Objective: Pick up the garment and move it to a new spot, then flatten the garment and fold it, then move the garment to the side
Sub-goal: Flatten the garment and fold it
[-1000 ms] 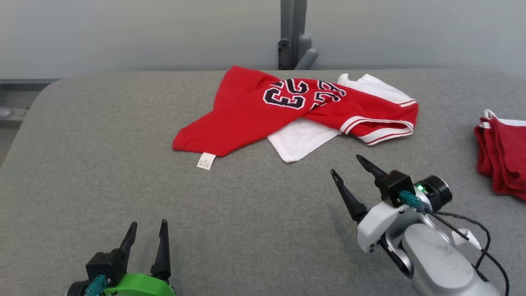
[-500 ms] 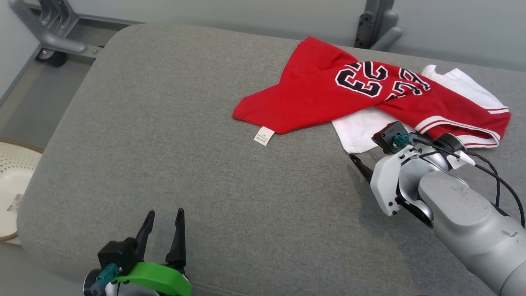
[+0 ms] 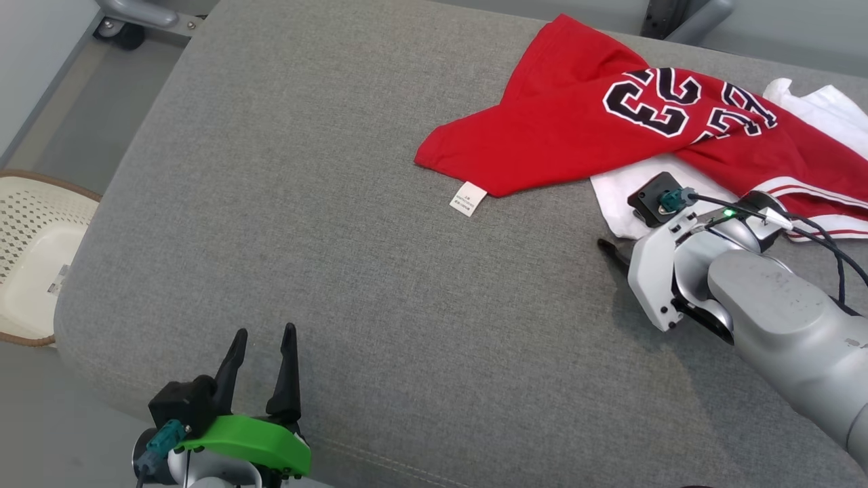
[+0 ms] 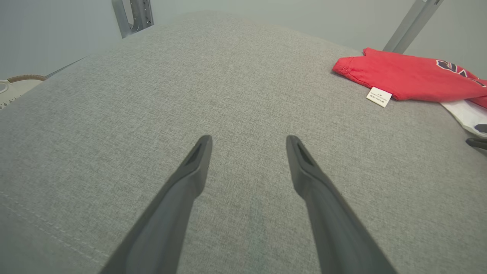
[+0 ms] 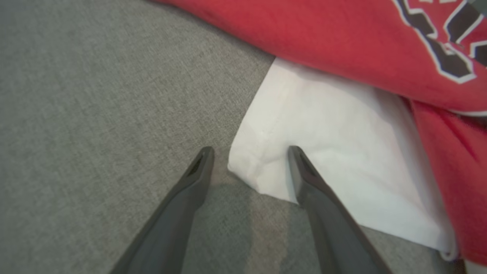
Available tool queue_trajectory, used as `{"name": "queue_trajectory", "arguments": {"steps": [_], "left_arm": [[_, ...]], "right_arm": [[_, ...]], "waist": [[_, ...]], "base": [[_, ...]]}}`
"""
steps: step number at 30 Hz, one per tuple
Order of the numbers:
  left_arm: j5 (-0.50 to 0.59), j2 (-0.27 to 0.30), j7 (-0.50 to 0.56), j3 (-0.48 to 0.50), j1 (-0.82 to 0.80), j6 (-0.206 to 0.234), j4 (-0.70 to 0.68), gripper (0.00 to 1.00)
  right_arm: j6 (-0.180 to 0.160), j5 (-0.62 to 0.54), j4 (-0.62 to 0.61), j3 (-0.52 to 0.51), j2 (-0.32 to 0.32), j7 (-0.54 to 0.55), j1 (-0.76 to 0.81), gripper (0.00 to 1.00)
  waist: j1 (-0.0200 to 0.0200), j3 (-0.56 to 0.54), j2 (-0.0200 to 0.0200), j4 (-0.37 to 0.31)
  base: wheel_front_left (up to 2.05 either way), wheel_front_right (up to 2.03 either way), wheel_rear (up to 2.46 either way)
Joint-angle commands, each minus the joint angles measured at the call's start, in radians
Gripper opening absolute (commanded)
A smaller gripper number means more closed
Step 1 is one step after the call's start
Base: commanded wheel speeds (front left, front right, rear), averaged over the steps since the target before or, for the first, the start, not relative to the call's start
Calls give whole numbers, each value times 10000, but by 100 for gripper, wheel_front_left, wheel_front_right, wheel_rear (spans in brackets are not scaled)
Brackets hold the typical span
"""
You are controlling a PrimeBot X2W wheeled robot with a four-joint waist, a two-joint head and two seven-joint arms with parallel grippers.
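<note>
The garment [image 3: 576, 129] is a red jersey with black-and-white numbers and a white lining, lying crumpled at the far right of the grey padded table [image 3: 339, 203]. It also appears in the left wrist view [image 4: 403, 76]. My right gripper [image 3: 624, 227] is open and tipped down at the garment's near white corner [image 5: 247, 171], which lies between the fingertips [image 5: 203, 160] of that gripper [image 5: 249, 154]. My left gripper [image 3: 264, 331] stands open over bare table near the front edge, far from the garment, with nothing between its fingers [image 4: 249, 140].
A small white label [image 3: 468, 198] hangs from the red hem. A pale woven basket [image 3: 34, 251] sits on the floor left of the table. Grey metal frame parts [image 3: 685, 13] stand behind the table's far edge.
The head camera has swung left and down. My right gripper has reached forward and tipped down, from open table to the garment's white corner. The left gripper has moved a little way and slightly down.
</note>
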Motion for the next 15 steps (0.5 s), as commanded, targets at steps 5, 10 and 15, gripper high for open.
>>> {"name": "queue_trajectory", "arguments": {"steps": [5,10,15], "left_arm": [[-37,7,-28,84,-154,6,4,100],[-33,6,-28,167,-42,5,84,100],[304,9,-28,413,158,-47,120,100]], "right_arm": [[-36,159,821,455,-14,-78,36,35],[-25,382,1016,756,227,-400,-74,0],[-16,692,961,947,643,-972,5,0]], "waist": [[0,48,0,7],[0,-70,0,-167],[0,-488,0,-678]], "base": [[0,0,0],[0,0,0],[0,0,0]]}}
